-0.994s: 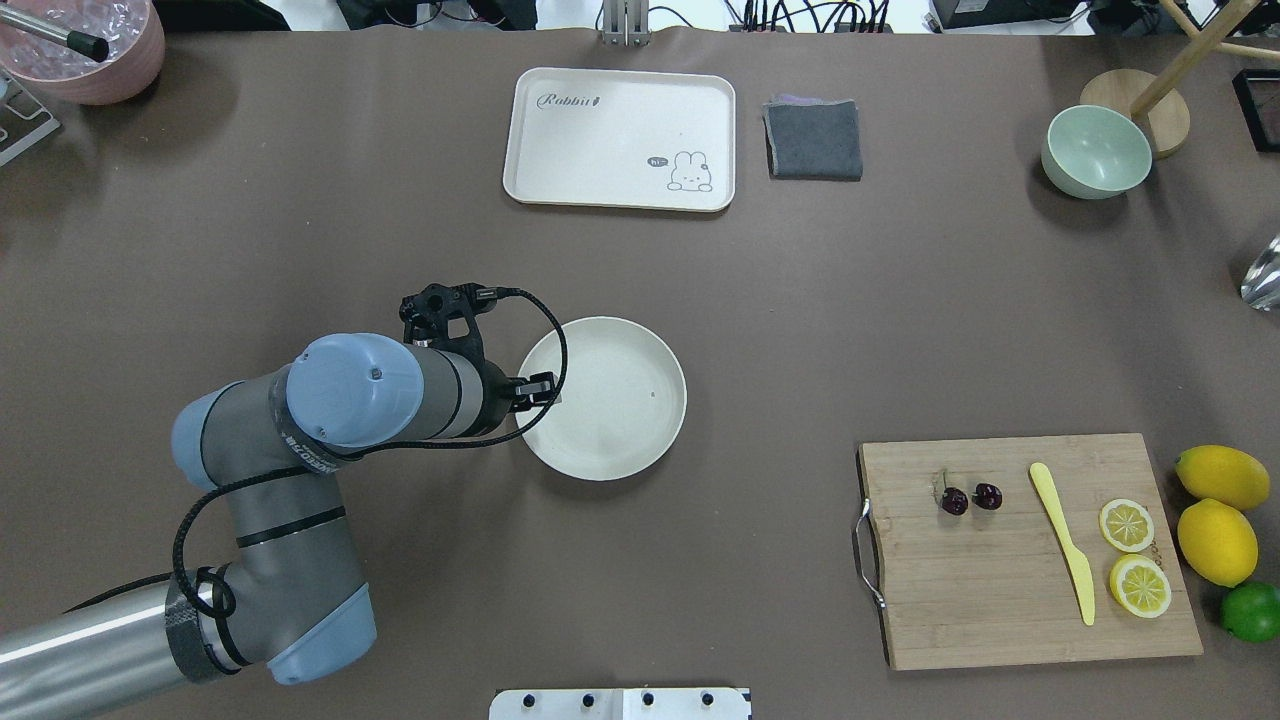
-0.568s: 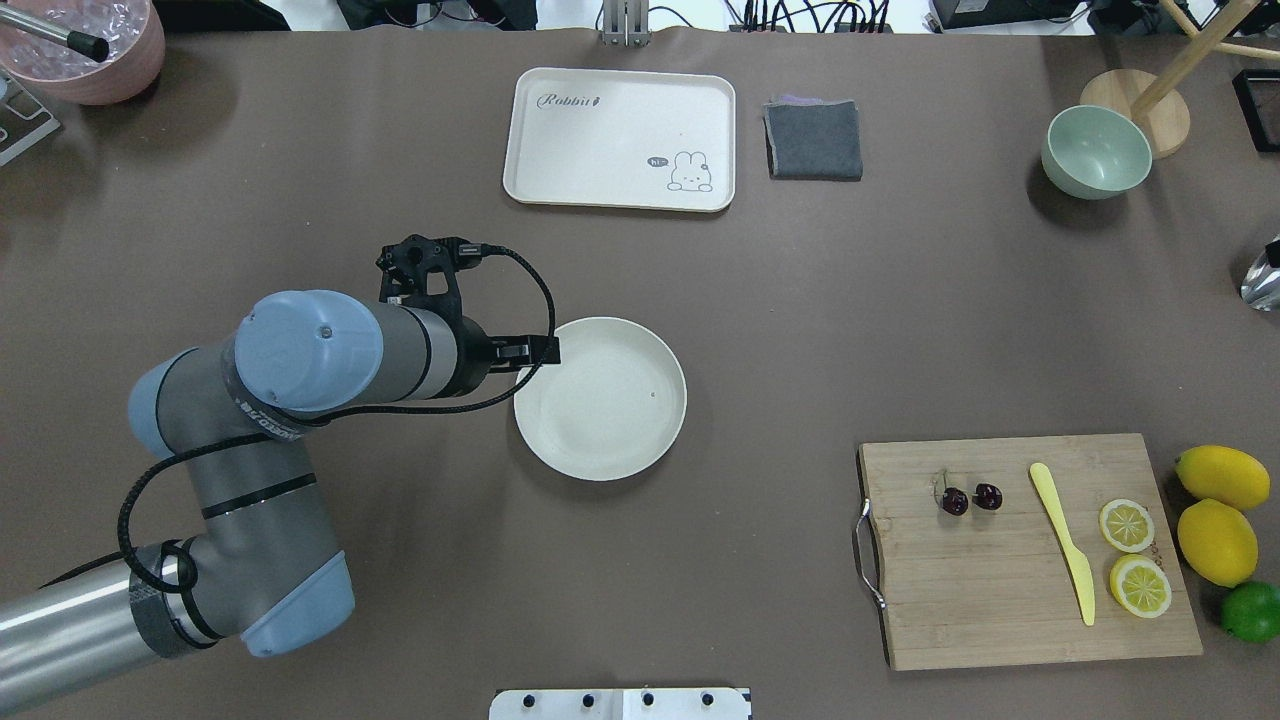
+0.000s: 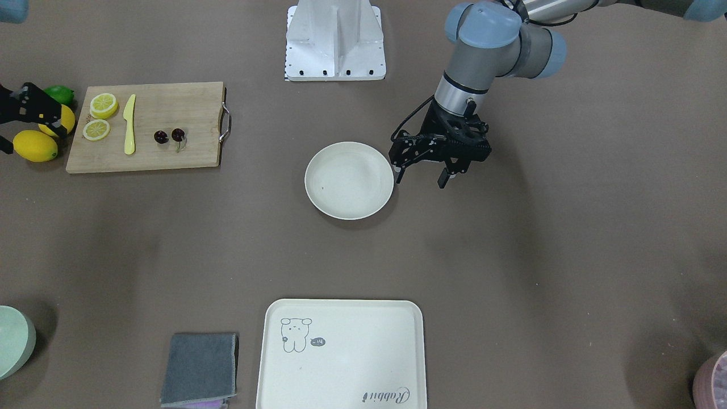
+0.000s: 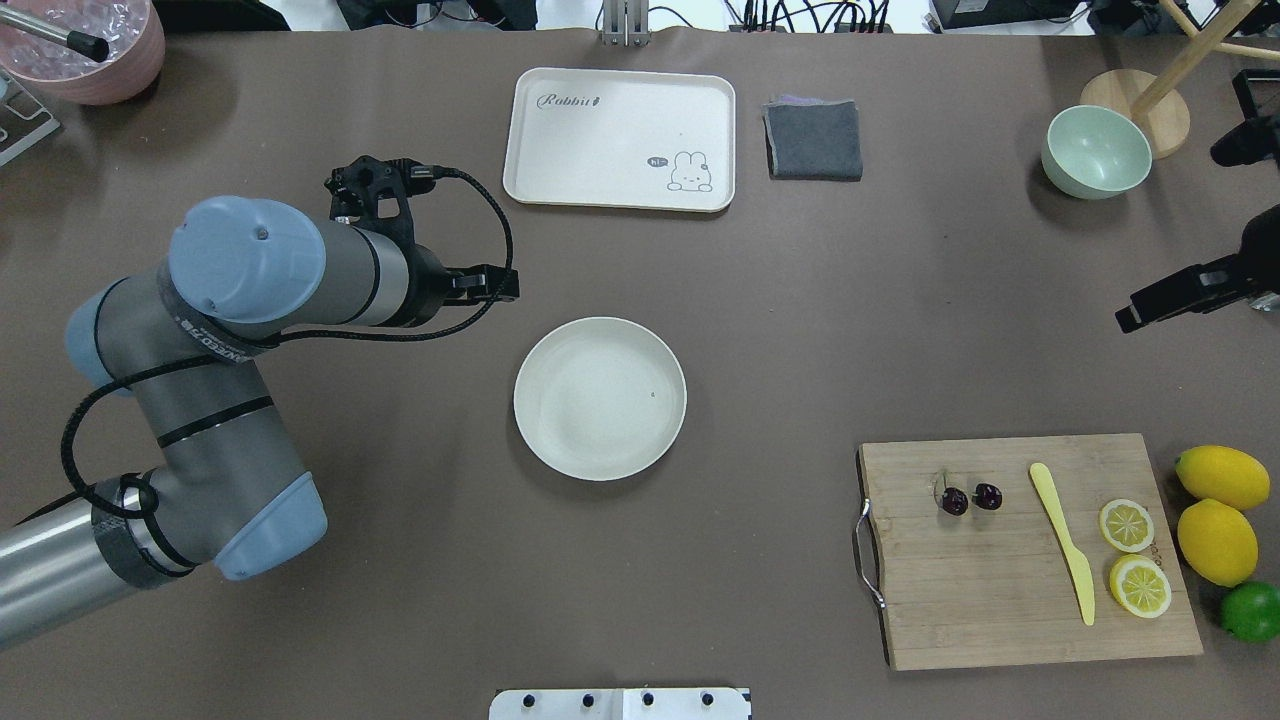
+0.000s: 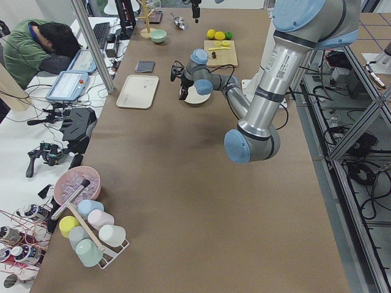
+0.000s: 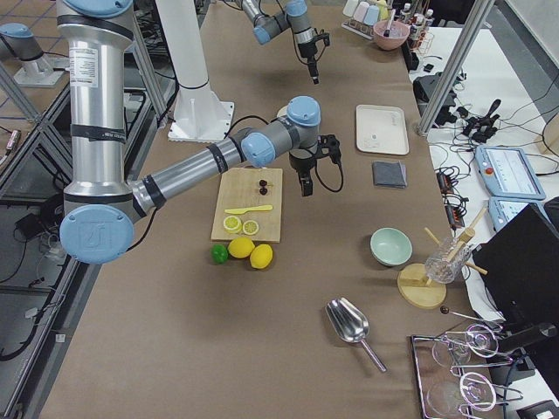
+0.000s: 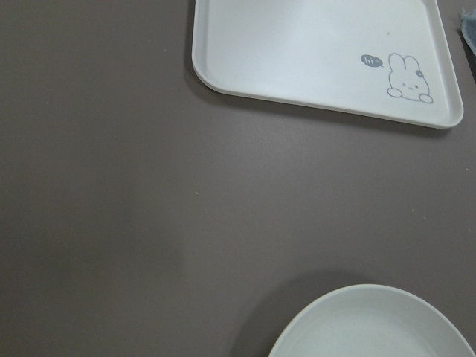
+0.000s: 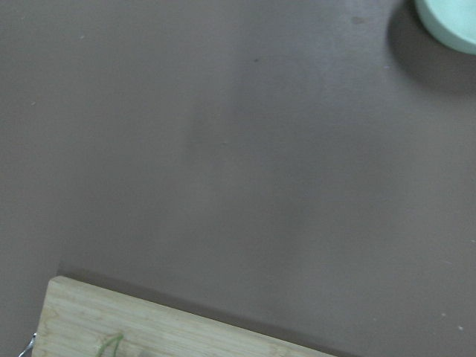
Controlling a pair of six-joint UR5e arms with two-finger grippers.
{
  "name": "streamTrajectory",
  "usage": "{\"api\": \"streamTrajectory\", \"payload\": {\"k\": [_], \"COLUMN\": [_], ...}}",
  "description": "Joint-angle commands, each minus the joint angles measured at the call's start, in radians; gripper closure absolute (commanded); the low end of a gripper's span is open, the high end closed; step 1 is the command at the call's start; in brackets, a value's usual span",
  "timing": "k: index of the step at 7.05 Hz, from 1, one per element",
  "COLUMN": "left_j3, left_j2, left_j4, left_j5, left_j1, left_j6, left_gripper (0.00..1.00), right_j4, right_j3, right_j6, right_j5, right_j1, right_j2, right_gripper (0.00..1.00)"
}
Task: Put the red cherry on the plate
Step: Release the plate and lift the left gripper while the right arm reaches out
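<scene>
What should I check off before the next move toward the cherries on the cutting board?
1. Red cherry lies uncovered on the cutting board: ok.
2. Plate is empty and has room for it: ok.
3. Left gripper is open, holds nothing, and sits beside the plate rather than over it: ok.
4. Right gripper is above the cherry: not ok. It is off the board, over the table by the far right edge.
5. Right gripper is open for the grasp: ok.
6. Yellow knife lies apart from the cherry: ok.
</scene>
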Motion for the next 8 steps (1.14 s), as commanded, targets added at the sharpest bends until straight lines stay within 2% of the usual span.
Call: {"api": "streamTrajectory", "payload": {"k": [1,3,5,8], "left_j3": [-0.002,-0.023,-0.025,-0.030], "left_j2": [0.002,0.034,0.043,0.074], "left_j4": [0.051,0.055,0.058,0.058], "left_j5": [-0.006,0.007,0.010,0.002], "left_j1": [-0.051,-0.060,-0.074,-0.072], "left_j6": [0.000,-0.005,-0.007,-0.008], "left_gripper": [0.02,0.02,0.02,0.02], "right_j4": [0.113,0.196,0.383,0.408], "right_j3": [-0.010,-0.050,-0.146,-0.133], "right_j6": [0.002,0.001,0.001,-0.011], "right_j5": [-0.024,-0.112,-0.139,-0.136], "right_j1": [-0.134,-0.245,-0.314,-0.342], "right_j2": [-0.003,-0.003,-0.006,-0.020], "right_gripper": [0.00,0.00,0.00,0.00]}}
